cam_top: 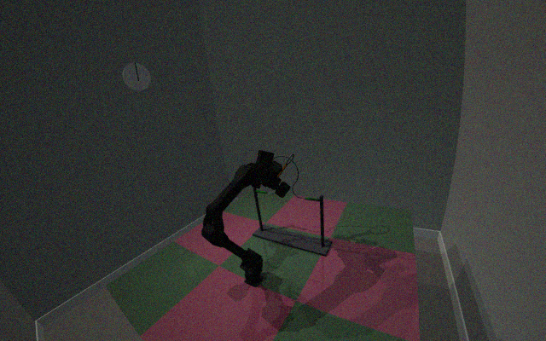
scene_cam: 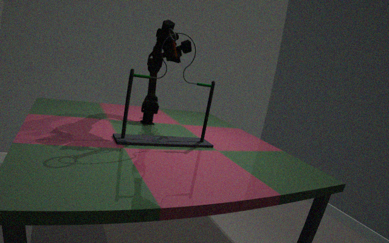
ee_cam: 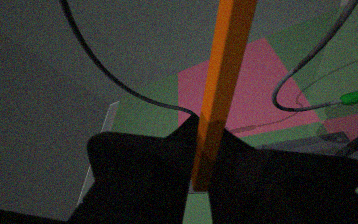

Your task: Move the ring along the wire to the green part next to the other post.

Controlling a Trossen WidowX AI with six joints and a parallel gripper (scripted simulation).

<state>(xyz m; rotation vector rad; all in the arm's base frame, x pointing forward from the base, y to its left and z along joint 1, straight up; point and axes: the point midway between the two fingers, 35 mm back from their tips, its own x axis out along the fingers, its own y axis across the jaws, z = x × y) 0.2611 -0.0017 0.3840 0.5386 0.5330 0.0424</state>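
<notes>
Orange handle (ee_cam: 222,85) sits clamped between the dark fingers of the gripper (ee_cam: 202,150), held level with the wire's arch, roughly midway between the two posts. In the wrist view, the thin grey wire (ee_cam: 115,82) curves close past the handle's left edge, while open air surrounds the raised arm over the checkered table (scene_cam: 213,179).

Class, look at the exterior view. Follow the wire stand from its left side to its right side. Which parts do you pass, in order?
Left post → left green piece → hand gripping the orange handle → right green piece → right post.
</notes>
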